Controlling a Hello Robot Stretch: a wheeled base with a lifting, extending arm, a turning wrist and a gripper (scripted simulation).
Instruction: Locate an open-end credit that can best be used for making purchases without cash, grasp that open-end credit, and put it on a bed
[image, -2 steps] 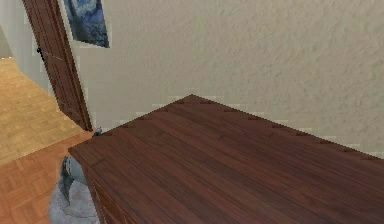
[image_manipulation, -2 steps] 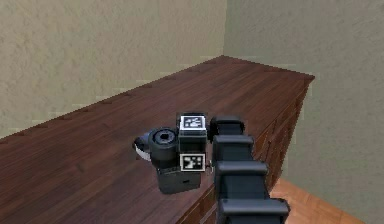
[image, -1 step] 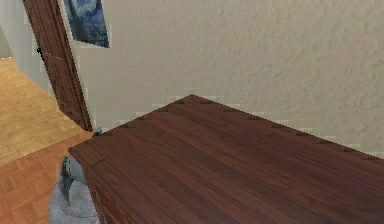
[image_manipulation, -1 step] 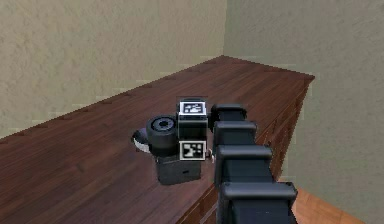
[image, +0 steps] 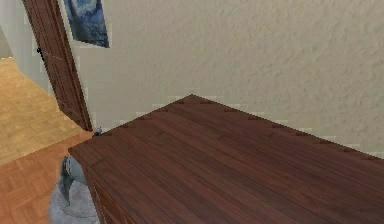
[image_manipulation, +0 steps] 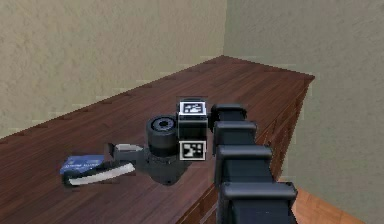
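Note:
In the arm side view a small flat blue thing (image_manipulation: 80, 165), card-like in shape, lies on a dark wooden tabletop (image_manipulation: 240, 90). My arm (image_manipulation: 245, 160) rises from the bottom edge over this tabletop. The gripper (image_manipulation: 100, 166) reaches left from its dark body (image_manipulation: 162, 148), and its thin fingers (image_manipulation: 112, 174) lie right at the blue thing. I cannot tell whether the gripper holds anything, nor whether it touches the blue thing.
The forward view shows the same kind of dark wooden tabletop (image: 230, 165) against a pale wall (image: 260, 50). A dark door (image: 58, 55) and a blue wall picture (image: 88, 20) stand at the left. A grey-blue bundle (image: 72, 195) sits on the wood floor (image: 25, 120).

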